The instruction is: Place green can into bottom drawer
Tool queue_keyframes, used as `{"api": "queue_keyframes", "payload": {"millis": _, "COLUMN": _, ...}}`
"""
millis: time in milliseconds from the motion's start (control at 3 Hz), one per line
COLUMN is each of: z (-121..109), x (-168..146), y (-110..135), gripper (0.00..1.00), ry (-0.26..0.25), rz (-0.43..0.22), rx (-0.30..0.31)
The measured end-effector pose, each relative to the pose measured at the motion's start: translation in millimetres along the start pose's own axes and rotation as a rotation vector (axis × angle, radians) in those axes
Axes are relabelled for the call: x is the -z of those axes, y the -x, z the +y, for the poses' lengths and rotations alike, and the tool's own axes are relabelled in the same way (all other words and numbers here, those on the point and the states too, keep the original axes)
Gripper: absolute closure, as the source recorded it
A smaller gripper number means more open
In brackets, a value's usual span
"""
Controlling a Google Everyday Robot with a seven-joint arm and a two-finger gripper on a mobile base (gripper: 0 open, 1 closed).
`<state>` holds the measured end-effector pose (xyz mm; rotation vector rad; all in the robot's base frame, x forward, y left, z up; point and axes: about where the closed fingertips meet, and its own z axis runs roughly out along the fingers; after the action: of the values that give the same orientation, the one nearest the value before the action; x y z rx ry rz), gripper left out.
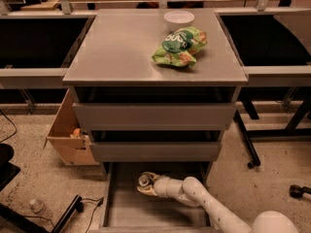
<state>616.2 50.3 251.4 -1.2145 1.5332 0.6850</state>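
The bottom drawer of the grey cabinet is pulled open, showing a flat grey floor and thin side walls. My white arm reaches in from the lower right. My gripper is inside the drawer near its back, just under the middle drawer's front. It is shut on the green can. Only the can's silver top rim shows clearly between the pale fingers; its green body is mostly hidden. The can is held just above the drawer floor, left of centre.
A green-and-orange snack bag and a white bowl sit on the cabinet top. Two upper drawers are closed. A cardboard box stands left of the cabinet, with a bottle on the floor. A black table leg stands on the right.
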Motion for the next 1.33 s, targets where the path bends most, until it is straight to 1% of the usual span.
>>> {"api": "queue_keyframes", "payload": {"millis": 333, "z": 14, "x": -13, "y": -23, "gripper": 1.0, "ry": 0.051, "rz": 0.019, "rx": -0.008}}
{"api": "queue_keyframes", "payload": {"millis": 1000, "z": 45, "x": -27, "y": -60, "gripper": 1.0, "ry": 0.141, "rz": 0.096, "rx": -0.069}}
{"api": "queue_keyframes", "payload": {"millis": 1333, "z": 47, "x": -28, "y": -62, "gripper": 0.84, "ry": 0.146, "rz": 0.1, "rx": -0.074}}
